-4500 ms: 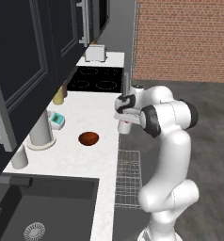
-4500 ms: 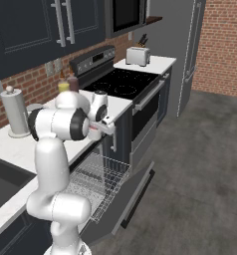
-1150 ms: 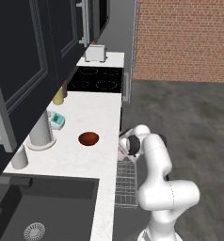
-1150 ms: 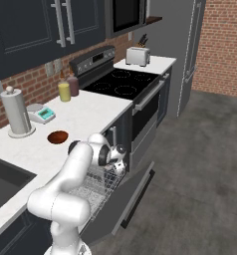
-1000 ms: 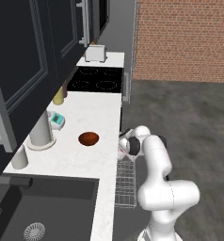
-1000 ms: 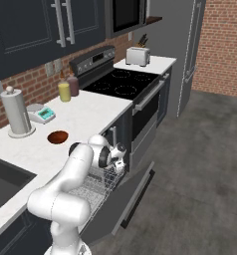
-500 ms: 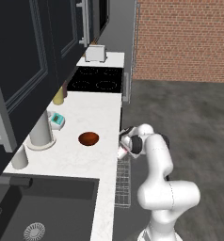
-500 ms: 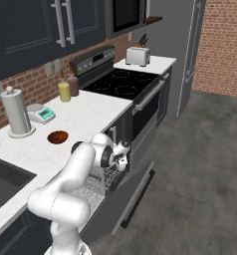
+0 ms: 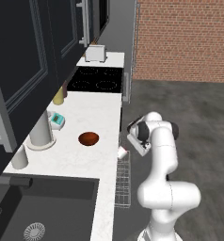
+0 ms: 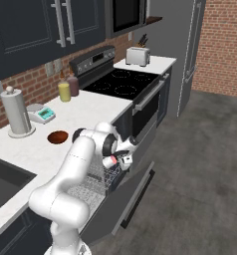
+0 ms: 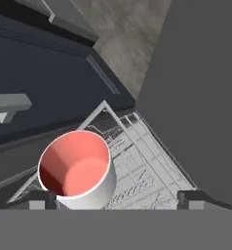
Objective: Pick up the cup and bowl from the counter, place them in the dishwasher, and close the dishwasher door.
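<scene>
The white arm bends low beside the open dishwasher [image 10: 115, 199], its fingers [image 11: 117, 197] spread wide, one tip at each lower corner of the hand view, with the cup [image 11: 78, 168] lying between them nearer one tip, red-pink mouth toward the camera; whether a tip touches it cannot be told. From the left base view the cup [image 9: 122, 152] sits tilted at the far end of the wire rack [image 9: 124, 181], just off the tabletop [image 9: 92, 123] edge; from the right it [image 10: 109, 162] hangs over the rack [image 10: 93, 183] above the lowered door.

The red-brown bowl [image 9: 88, 138] rests well back on the white marble tabletop, apart from the arm. Around it stand a paper-towel roll [image 10: 16, 113], a small teal-topped scale [image 9: 56, 120], a yellow bottle [image 10: 64, 91] and a pale jar [image 9: 20, 156]. The black sink [image 9: 43, 207] lies at the near end.

Beyond, a black stovetop [image 9: 97, 79] and a toaster [image 10: 137, 55] run toward a grey refrigerator [image 10: 185, 55]. Dark cabinets hang overhead; brick walls and a grey concrete floor [image 10: 200, 164] frame the kitchen.
</scene>
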You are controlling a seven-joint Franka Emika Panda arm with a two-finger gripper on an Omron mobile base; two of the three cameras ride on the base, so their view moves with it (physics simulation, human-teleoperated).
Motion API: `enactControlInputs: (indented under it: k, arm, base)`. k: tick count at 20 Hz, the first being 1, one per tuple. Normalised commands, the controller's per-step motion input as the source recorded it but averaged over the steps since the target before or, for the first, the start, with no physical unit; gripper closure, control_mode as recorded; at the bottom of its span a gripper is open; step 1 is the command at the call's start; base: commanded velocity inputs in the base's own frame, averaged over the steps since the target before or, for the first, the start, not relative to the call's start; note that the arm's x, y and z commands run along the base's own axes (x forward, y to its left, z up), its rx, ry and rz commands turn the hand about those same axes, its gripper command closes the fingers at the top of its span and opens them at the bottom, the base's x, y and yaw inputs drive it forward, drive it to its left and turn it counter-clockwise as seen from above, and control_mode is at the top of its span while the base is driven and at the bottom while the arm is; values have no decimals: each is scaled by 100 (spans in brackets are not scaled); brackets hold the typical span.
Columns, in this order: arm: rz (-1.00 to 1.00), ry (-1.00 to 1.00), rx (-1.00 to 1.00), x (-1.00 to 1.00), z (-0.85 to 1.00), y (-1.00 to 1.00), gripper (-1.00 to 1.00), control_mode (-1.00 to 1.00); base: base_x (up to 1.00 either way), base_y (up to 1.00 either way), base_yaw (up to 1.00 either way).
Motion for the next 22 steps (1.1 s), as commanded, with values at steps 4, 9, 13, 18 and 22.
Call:
enactControlInputs:
  k: [4, 9, 13, 18, 22]
  arm:
    - [0, -7, 10, -81, 69, -1, -100, -100]
    - [0, -16, 9, -97, 87, 4, -100, -100]
    - [0, -22, 2, -97, 100, 29, -100, -100]
    - [0, -24, 0, -69, 100, 33, -100, -100]
    - [0, -9, 0, -7, 100, 7, -100, -100]
  base:
    - [0, 0, 0]
    - [0, 0, 0]
    - [0, 0, 0]
    - [0, 0, 0]
    - [0, 0, 0]
